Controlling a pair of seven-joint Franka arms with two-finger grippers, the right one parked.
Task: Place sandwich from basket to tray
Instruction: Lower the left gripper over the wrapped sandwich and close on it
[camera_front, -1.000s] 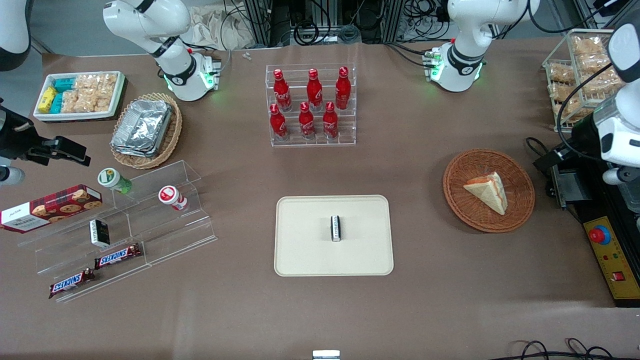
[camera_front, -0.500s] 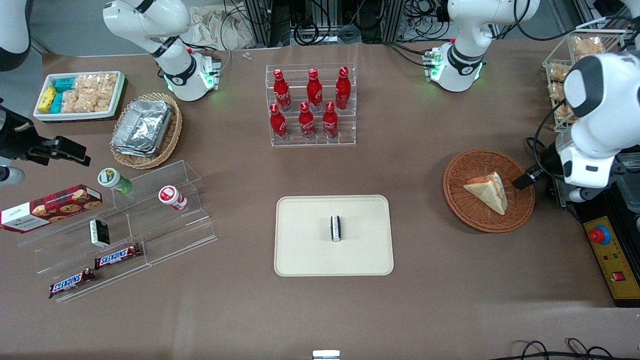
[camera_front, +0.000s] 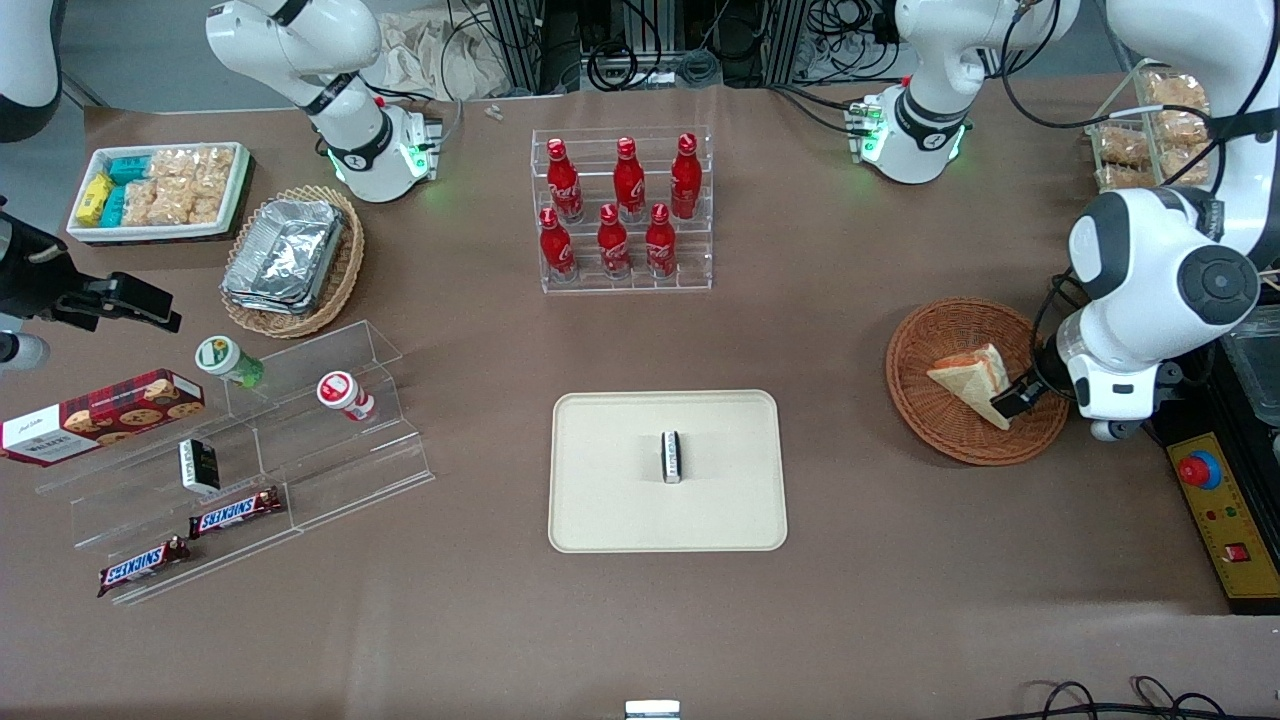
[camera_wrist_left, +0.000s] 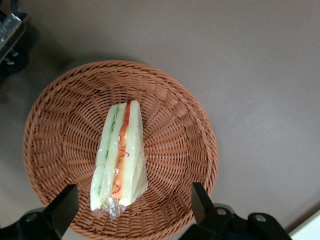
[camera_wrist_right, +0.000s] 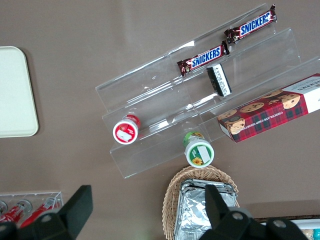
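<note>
The hand (camera_wrist_left: 131, 212) hovers wide open and empty above the sandwich (camera_wrist_left: 120, 155), which lies in the basket (camera_wrist_left: 185, 125).

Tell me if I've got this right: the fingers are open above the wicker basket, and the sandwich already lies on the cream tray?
Not quite. The sandwich is in the basket, not on the tray, as the left wrist view shows. The rest holds: the gripper hangs above the basket with its fingers open on either side of the sandwich.
</note>
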